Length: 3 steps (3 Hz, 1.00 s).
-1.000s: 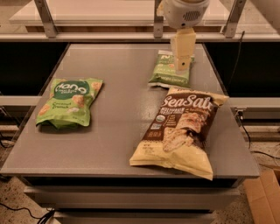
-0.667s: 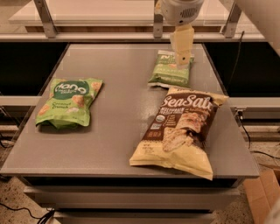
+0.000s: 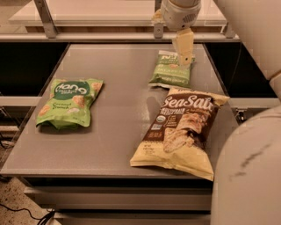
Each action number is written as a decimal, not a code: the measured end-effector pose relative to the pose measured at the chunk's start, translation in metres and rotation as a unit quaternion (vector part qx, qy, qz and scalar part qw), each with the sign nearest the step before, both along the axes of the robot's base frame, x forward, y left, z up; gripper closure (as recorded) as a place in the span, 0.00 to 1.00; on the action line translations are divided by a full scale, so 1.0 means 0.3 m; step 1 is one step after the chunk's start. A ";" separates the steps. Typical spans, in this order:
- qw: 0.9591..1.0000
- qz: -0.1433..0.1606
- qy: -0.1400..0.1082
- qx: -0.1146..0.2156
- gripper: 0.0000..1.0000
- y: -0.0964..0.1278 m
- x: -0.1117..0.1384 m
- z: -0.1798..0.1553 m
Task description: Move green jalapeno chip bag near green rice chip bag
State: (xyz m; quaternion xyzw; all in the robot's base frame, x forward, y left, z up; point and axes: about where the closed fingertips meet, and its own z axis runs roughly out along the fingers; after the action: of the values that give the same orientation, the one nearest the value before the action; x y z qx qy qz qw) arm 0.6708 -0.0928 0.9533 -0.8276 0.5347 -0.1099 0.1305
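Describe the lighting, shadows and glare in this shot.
Camera view: warm, yellowish light throughout; a soft shadow lies on the table just left of the Sea Salt bag, and a thin one under the rice bag; no strong glare on the bags; the gripper hangs over the jalapeno bag's top edge; the pale arm fills the lower right.

gripper (image 3: 185,57): pale cream, blocky, top centre of view, just below the wrist. wrist (image 3: 180,12): round white-grey housing with a patch of small dots on its face. arm (image 3: 248,176): big smooth white shells at right, dark scuff streaks on the near one.
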 end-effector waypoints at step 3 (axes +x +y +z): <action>0.999 0.013 -0.017 -0.046 0.00 -0.018 0.102 -0.182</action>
State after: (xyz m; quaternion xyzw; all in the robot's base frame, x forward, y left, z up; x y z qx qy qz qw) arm 0.7015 -0.0981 0.8988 -0.8375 0.5164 -0.1462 0.1029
